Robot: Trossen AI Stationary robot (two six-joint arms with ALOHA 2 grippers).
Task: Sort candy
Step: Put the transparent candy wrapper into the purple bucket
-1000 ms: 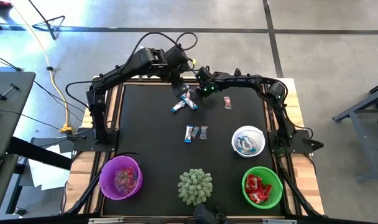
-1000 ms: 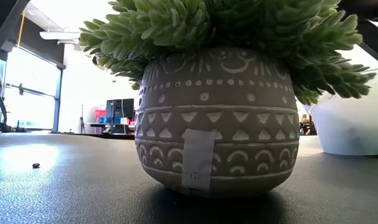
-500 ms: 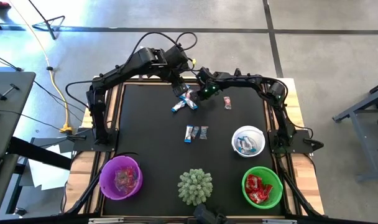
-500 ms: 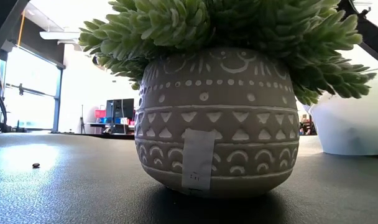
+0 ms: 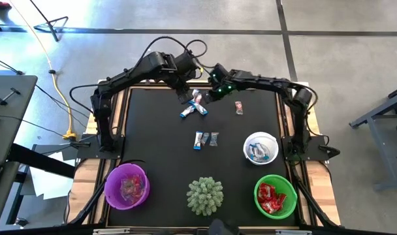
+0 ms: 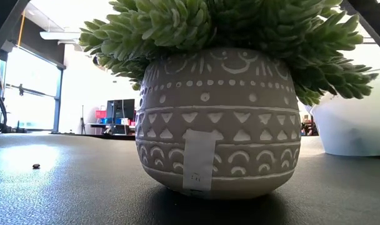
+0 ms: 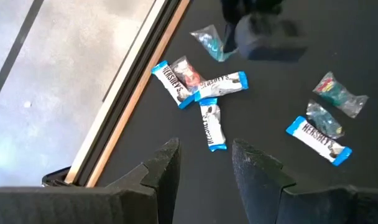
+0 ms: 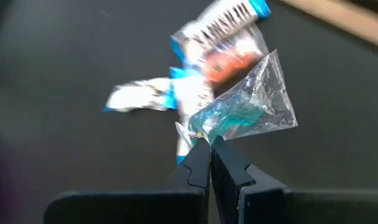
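Right end effector (image 8: 210, 147) pinched shut on crinkly clear-wrapped teal candy (image 8: 248, 112) — left end effector (image 7: 206, 163) parted, empty, over glossy blue-and-white bars (image 7: 211, 123)

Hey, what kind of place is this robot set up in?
Probably a lab or workshop: a bare concrete floor with a yellow cable lying across it, a metal workbench beside the table, and shelves in the bright room behind.

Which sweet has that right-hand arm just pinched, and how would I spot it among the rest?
Start at the far edge of the black table top, where a cluster of blue-and-white wrapped bars lies. Just beside it, the right pincer is shut on a clear crinkly wrapper with a teal sweet inside, held by one corner. Its neighbours are opaque printed bars and a clear-wrapped red sweet; this one is teal.
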